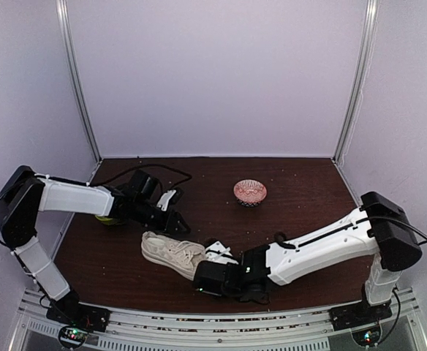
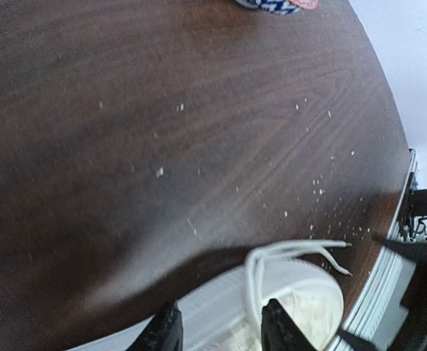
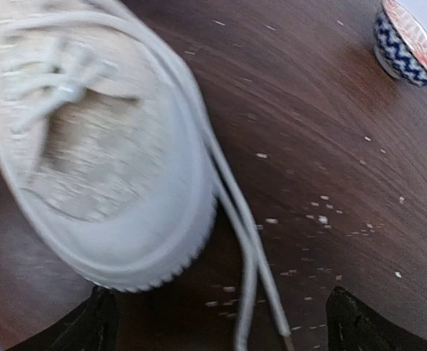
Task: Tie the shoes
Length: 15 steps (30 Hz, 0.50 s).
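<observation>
The cream sneaker (image 1: pixel 168 253) lies on the dark wooden table (image 1: pixel 301 197), its toe toward my right gripper. My left gripper (image 1: pixel 177 224) hovers just above the shoe's far side; in the left wrist view its gripper (image 2: pixel 221 333) is open over the shoe (image 2: pixel 308 300), and a loop of white laces (image 2: pixel 301 252) runs down close to the right finger (image 2: pixel 276 330). My right gripper (image 1: pixel 208 269) is at the toe; in its wrist view the gripper (image 3: pixel 228 322) is wide open, with the toe cap (image 3: pixel 118 219) and two lace ends (image 3: pixel 235 212) lying between the fingers, untouched.
A small red-rimmed bowl with a blue zigzag pattern (image 1: pixel 250 192) stands at the back centre and shows in the right wrist view (image 3: pixel 411 44). A yellow-green object (image 1: pixel 107 219) lies partly hidden under my left arm. The table's near edge has a metal rail (image 1: pixel 221 322).
</observation>
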Each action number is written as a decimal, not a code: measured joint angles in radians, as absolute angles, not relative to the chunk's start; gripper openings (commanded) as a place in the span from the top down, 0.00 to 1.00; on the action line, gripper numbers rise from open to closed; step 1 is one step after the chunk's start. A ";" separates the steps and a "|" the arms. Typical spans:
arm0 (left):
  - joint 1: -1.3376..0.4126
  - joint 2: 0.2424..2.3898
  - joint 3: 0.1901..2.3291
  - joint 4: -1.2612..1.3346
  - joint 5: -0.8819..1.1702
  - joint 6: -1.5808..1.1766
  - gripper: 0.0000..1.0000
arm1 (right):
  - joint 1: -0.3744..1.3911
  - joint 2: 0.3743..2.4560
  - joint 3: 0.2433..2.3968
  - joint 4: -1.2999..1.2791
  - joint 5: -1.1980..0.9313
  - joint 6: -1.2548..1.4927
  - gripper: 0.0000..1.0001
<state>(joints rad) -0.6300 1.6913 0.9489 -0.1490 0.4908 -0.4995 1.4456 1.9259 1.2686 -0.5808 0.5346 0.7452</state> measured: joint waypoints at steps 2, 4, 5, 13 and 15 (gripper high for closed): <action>-0.643 1.630 0.871 -0.138 0.497 -0.519 0.60 | 1.393 1.887 1.191 -0.596 0.547 0.751 0.00; -0.658 1.579 0.816 -0.134 0.502 -0.535 0.60 | 1.343 1.866 1.135 -0.599 0.551 0.752 0.00; -0.669 1.550 0.787 -0.127 0.503 -0.548 0.60 | 1.320 1.856 1.113 -0.601 0.551 0.752 0.00; -0.697 1.263 0.659 -0.161 0.459 -0.611 0.45 | 1.207 1.665 1.000 -0.538 0.487 0.720 0.00; -0.697 1.227 0.671 -0.175 0.434 -0.608 0.42 | 1.190 1.624 0.987 -0.500 0.446 0.710 0.00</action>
<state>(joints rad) -0.6968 1.2274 0.6712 -0.1749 0.4343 -0.6079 1.1904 1.6241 0.9871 -0.4999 0.4458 0.7101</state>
